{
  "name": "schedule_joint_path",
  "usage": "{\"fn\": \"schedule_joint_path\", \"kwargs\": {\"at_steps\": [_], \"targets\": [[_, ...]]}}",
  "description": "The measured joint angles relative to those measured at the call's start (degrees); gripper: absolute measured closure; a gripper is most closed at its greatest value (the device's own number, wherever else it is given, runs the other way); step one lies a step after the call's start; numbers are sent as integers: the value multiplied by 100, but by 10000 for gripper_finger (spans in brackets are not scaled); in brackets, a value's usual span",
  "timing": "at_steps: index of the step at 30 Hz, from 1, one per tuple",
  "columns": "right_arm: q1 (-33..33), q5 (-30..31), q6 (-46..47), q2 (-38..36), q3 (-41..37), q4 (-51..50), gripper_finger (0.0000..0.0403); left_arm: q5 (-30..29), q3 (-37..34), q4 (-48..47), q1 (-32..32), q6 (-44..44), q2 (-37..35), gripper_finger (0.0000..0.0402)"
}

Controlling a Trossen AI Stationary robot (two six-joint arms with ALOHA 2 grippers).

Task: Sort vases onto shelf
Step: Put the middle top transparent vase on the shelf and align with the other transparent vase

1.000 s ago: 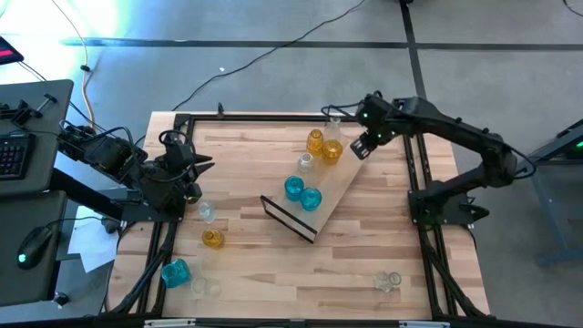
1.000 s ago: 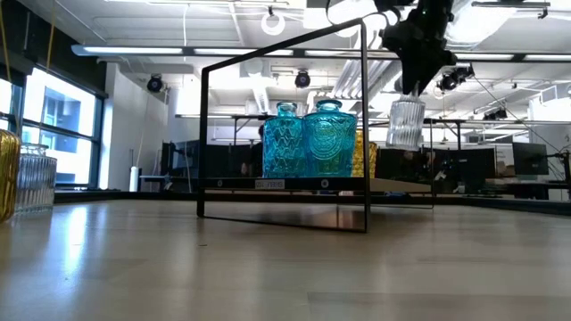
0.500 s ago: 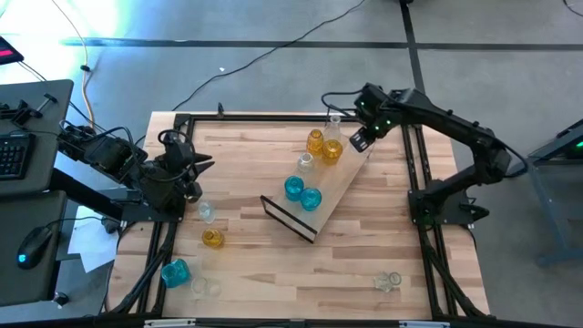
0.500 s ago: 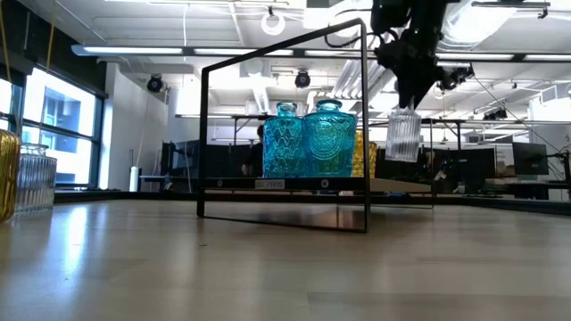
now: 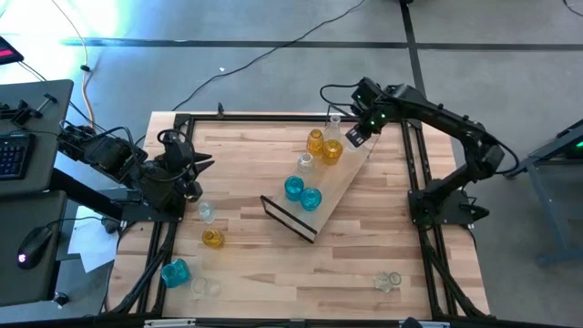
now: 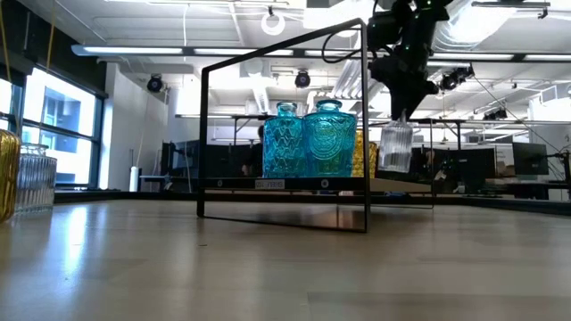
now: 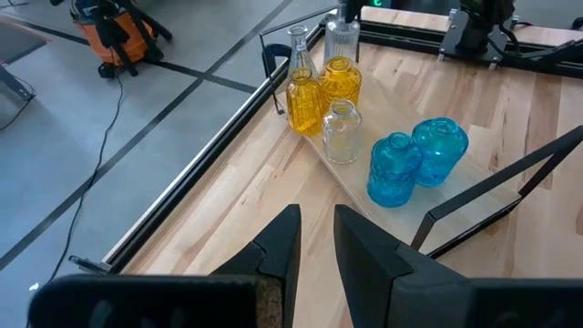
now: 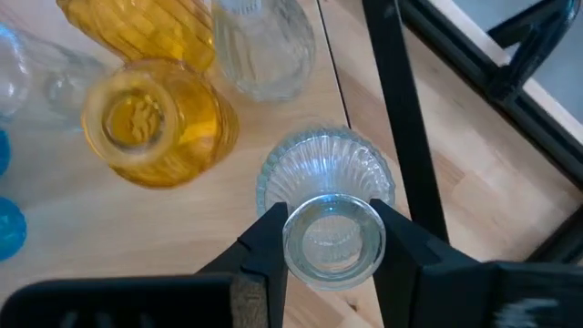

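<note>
Right gripper (image 8: 330,239) clamps a clear ribbed vase (image 8: 326,196) by its neck above the shelf's (image 5: 344,185) far end; glass appears slippery, fragile.

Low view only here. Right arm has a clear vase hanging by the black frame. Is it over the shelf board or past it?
Observer: Over it. In the right wrist view the clear ribbed vase hangs above the shelf at its far end, just inside the end wire.
Operator: Grip ok?
Observer: The right gripper has a finger on each side of the vase's neck, at the rim.
Operator: Any neighbours close by?
Observer: Yes. A round amber vase and another clear vase stand on the board right beside the held one.
</note>
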Motion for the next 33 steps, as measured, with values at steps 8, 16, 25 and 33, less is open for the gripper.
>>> {"fn": "schedule_joint_path", "kwargs": {"at_steps": [8,16,25,33], "targets": [[2,-149,-46,231,-1,139,311,-1,0,-1,-2,-3,0,342],[4,-191,-136,448,-1,295,311,-1,0,0,-1,-45,0,342],[7,-260,-151,521,-1,572,311,-1,0,0,-2,-140,-1,342],[7,-315,-152,521,0,539,311,-1,0,-2,0,-138,-1,342]]}}
